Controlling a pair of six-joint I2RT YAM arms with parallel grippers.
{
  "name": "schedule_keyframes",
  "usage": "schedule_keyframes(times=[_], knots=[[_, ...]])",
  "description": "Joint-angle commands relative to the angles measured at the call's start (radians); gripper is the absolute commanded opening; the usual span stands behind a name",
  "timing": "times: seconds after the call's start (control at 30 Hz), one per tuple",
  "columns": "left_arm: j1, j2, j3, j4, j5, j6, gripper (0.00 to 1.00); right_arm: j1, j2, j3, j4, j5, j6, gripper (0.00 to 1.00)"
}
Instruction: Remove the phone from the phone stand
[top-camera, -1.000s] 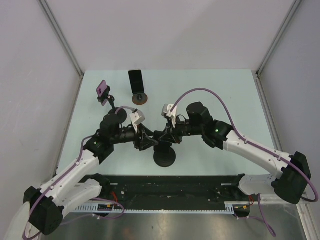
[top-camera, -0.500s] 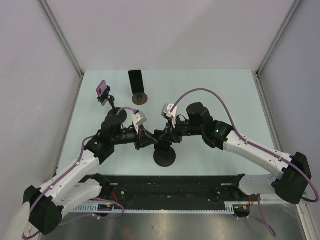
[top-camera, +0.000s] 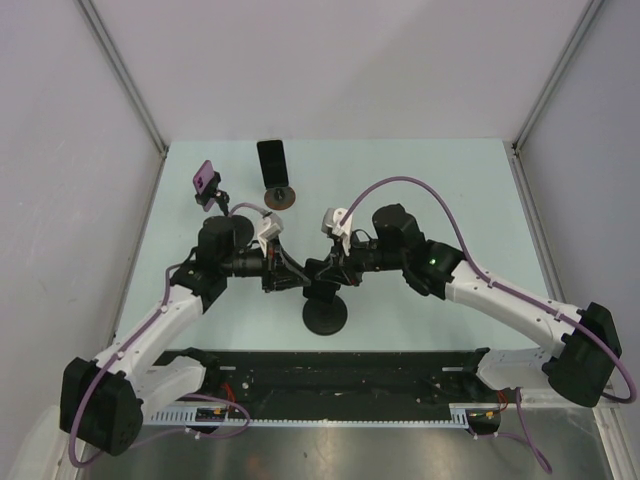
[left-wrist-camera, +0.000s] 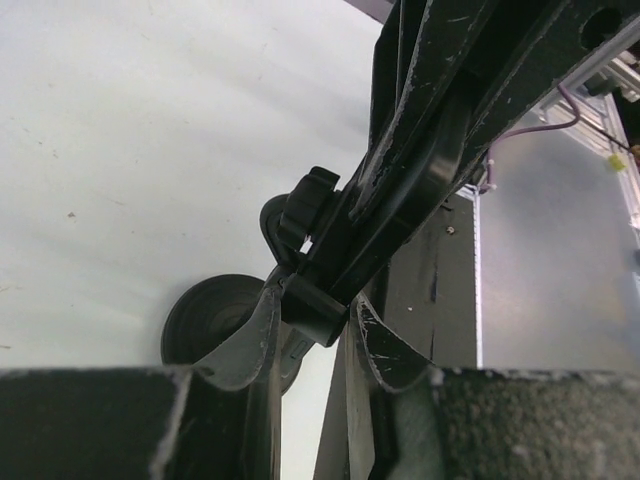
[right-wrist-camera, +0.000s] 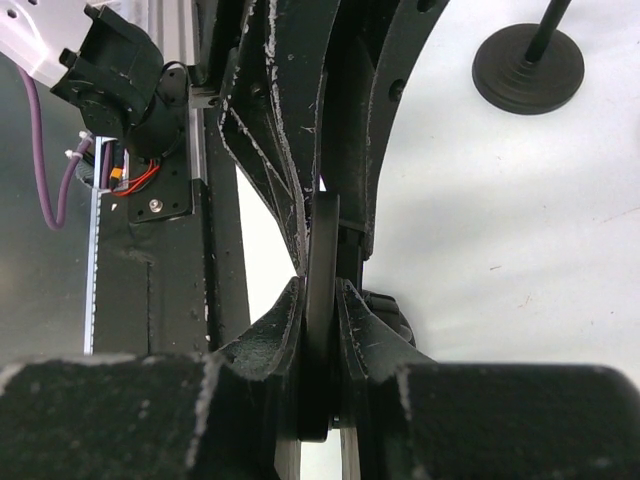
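At the middle of the tabletop (top-camera: 420, 180), the left tool (left-wrist-camera: 315, 300) and the right tool (right-wrist-camera: 320, 330) meet nose to nose just above the round black base of the phone stand (top-camera: 327, 318). The left tool's fingers (left-wrist-camera: 255, 335) are pressed together on a black joint piece at the head of the phone stand, just below a ribbed knob (left-wrist-camera: 305, 195). The stand's disc base lies on the pale surface beneath.

The right tool's fingers (right-wrist-camera: 270, 340) are clamped on the phone (right-wrist-camera: 322, 260), which shows edge-on as a thin dark slab standing upright between them. From above, the phone is partly seen as a black slab between the two tools, and the views do not show whether it sits in the stand's holder or is clear of it.

Farther out, near the back edge, a black handset (top-camera: 271, 160) leans on a brown-based stand. To its left, a purple handset (top-camera: 205, 179) sits on a small arm stand. Both are well apart from the tools.
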Motion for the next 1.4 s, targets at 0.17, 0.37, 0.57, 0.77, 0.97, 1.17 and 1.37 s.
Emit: schedule_keyframes(times=[0.17, 0.37, 0.57, 0.77, 0.97, 1.17, 1.37], knots=[[0.189, 0.058, 0.087, 0.052, 0.022, -0.002, 0.00, -0.031, -0.047, 0.007, -0.299, -0.204, -0.060, 0.00], [0.231, 0.097, 0.082, 0.166, 0.042, -0.148, 0.01, -0.036, -0.053, 0.009, -0.306, -0.225, -0.084, 0.00], [0.231, 0.086, 0.085, 0.161, -0.042, -0.163, 0.02, -0.039, -0.067, 0.009, -0.303, -0.229, -0.092, 0.00], [0.231, 0.069, 0.079, 0.136, -0.127, -0.177, 0.15, -0.039, -0.070, 0.030, -0.319, -0.209, -0.101, 0.00], [0.235, 0.026, 0.078, 0.135, -0.265, -0.205, 0.26, -0.028, -0.052, 0.064, -0.360, -0.173, -0.129, 0.00], [0.246, 0.054, 0.101, 0.132, -0.260, -0.289, 0.31, -0.002, -0.052, 0.094, -0.368, -0.143, -0.136, 0.00], [0.246, 0.017, 0.094, 0.130, -0.269, -0.297, 0.56, 0.019, -0.046, 0.118, -0.357, -0.104, -0.133, 0.00]])
